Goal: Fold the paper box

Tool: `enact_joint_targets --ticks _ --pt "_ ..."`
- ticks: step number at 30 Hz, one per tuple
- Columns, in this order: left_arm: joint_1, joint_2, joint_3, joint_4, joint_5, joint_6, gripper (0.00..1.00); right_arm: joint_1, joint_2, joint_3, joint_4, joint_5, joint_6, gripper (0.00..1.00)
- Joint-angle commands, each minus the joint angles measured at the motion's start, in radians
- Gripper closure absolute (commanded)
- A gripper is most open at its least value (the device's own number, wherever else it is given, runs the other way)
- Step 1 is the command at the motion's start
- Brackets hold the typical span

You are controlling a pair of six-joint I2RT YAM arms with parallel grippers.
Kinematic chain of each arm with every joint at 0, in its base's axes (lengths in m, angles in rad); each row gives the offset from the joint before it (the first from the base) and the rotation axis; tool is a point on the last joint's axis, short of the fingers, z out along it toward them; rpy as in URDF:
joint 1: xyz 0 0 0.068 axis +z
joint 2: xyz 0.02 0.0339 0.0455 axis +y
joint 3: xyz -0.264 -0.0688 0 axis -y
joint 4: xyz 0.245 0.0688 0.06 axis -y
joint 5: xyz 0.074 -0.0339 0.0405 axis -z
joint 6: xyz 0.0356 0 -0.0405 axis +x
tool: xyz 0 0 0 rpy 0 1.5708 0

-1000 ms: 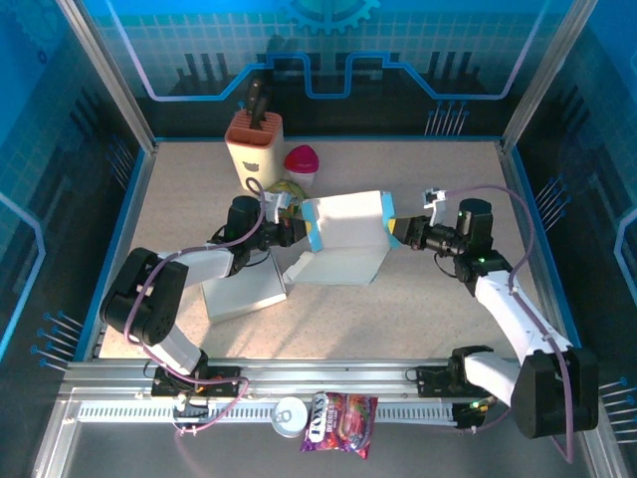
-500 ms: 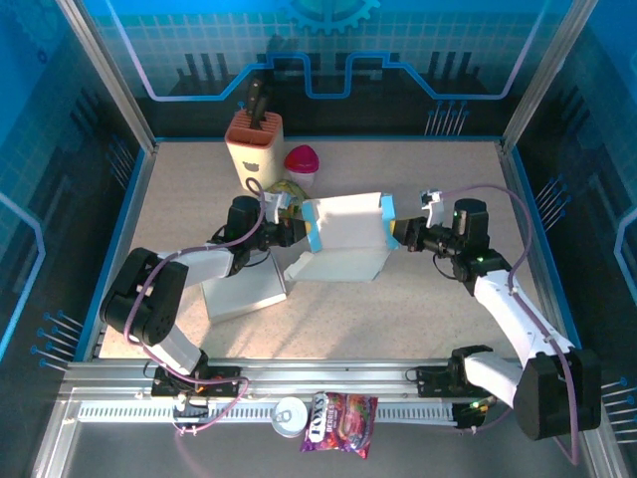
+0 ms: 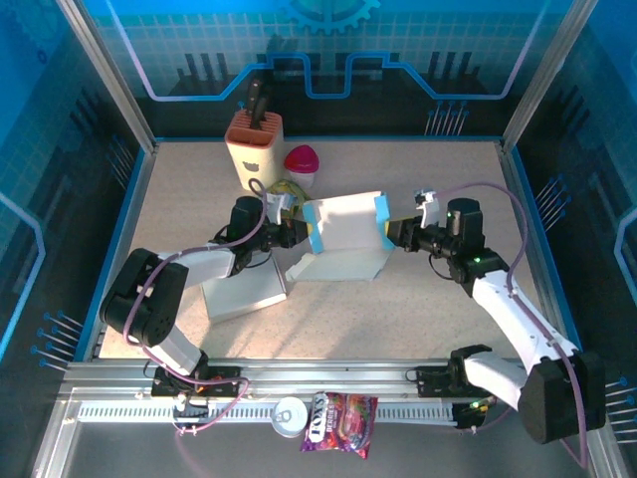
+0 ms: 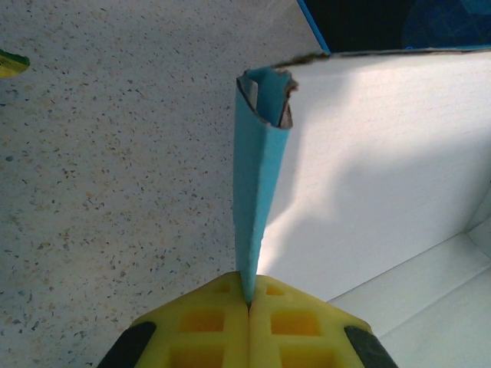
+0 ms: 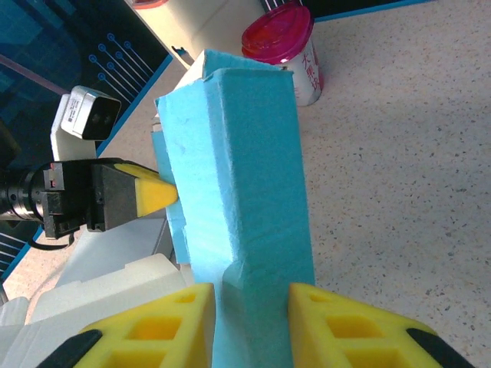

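- No word, number or brand is read with certainty in any view.
- Pale lettering is seen on the bag (image 3: 339,422) by the near rail in the top view, but it is too small to be made out.
- Red characters are printed down the side of the cup (image 5: 309,67) in the right wrist view; they are blurred and cannot be read.
- A gear emblem is drawn on the back wall (image 3: 328,12), with no legible words beside it.
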Motion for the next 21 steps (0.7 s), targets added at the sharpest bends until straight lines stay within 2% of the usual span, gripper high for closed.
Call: enact_joint_targets --ticks 1,11,18,21 --pt "-0.012 -0.040 0.032 -0.017 -0.005 0.034 1.00 0.014 -0.011 0.028 -0.032 0.015 -0.024 0.70" --pt "-0.053 -0.083 0.049 -0.081 -0.069 0.084 1.00 0.056 0.044 0.060 -0.061 0.115 -0.053 0.67" --pt "-0.093 -0.109 0.060 -0.136 -0.142 0.140 1.00 0.144 0.095 0.111 -0.133 0.371 -0.071 0.67" --pt "-0.104 -0.119 0.061 -0.151 -0.160 0.155 1.00 0.165 0.113 0.114 -0.132 0.445 -0.056 0.68"
